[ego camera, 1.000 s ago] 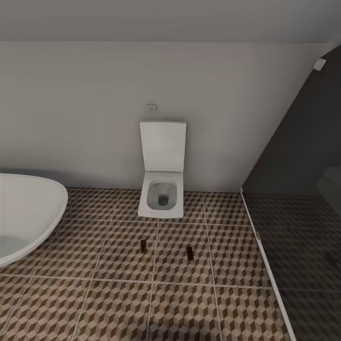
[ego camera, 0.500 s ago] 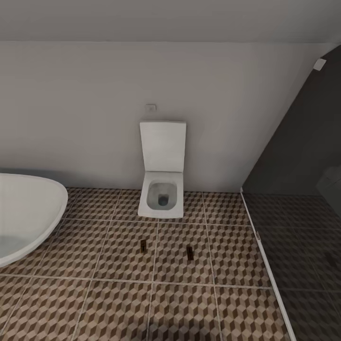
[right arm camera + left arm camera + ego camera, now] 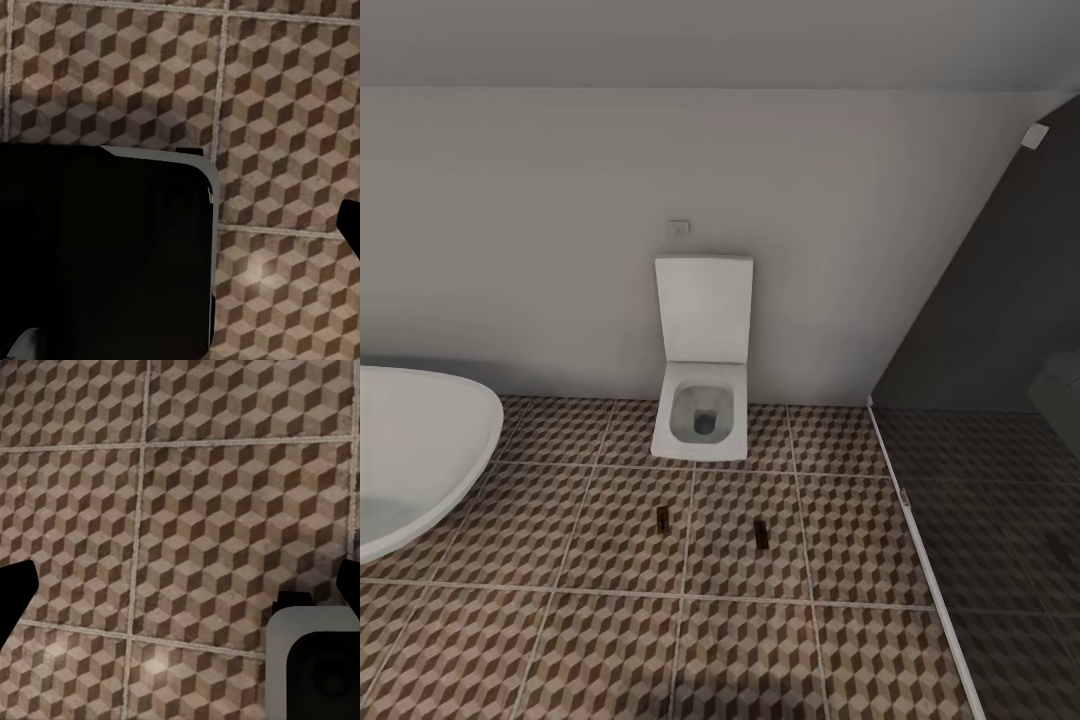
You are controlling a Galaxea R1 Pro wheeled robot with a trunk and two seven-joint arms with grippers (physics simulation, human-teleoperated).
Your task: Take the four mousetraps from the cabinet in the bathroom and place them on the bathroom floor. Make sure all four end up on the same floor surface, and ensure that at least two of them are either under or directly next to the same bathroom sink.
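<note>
While end effector states unclear, two mousetraps (image 3: 661,516) (image 3: 761,532) lie on bathroom floor (image 3: 560,560), lengthwise toward toilet (image 3: 702,400)

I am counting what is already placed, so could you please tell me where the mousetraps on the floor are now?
In the head view, two mousetraps lie on the patterned floor in front of the toilet: one toward the bathtub, the other toward the dark shower area.

Black tool fingertips (image 3: 15,592); a rounded black body panel (image 3: 105,251) edged grey.
</note>
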